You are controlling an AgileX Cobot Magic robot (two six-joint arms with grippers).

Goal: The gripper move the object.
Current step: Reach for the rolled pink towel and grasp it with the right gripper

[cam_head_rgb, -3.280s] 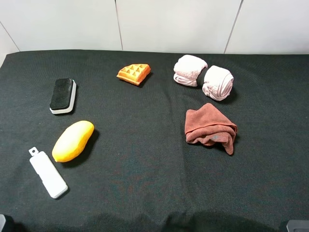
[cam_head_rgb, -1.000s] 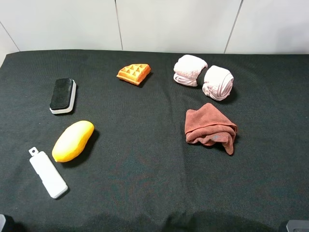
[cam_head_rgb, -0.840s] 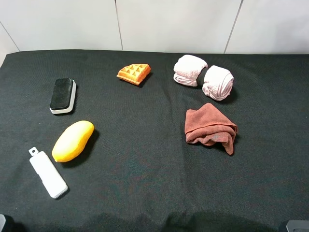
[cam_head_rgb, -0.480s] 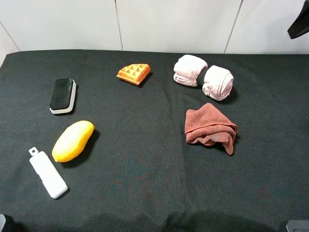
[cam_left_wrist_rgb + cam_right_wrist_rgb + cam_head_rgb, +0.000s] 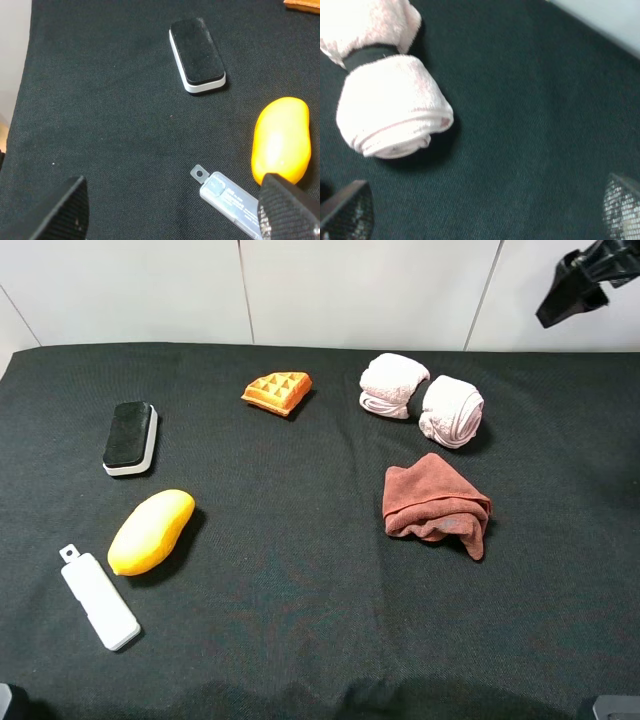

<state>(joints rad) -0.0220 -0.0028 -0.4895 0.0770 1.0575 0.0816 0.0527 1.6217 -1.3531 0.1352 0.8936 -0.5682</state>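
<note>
Noting the right gripper (image 5: 568, 292) newly showing at the far right corner of the high view, absent from it moments ago; nothing shifting meanwhile on the black cloth-covered table (image 5: 300, 640). Reading its fingers (image 5: 345, 212) in the wrist view as spread wide, holding nothing. Hanging high, out beyond the pale pink rolled towel (image 5: 452, 411), with that roll lying just ahead of the parted fingers. Judging this roll the likely object: lying untouched beside the second pink rolled towel (image 5: 393, 385), near the crumpled rust-brown cloth (image 5: 435, 502). Approach only beginning; descending and closing yet to come. Finding the left gripper (image 5: 170, 212) likewise spread and empty, hanging short of the flat white plastic case (image 5: 230, 200) and the yellow mango-shaped toy (image 5: 280, 142).
</note>
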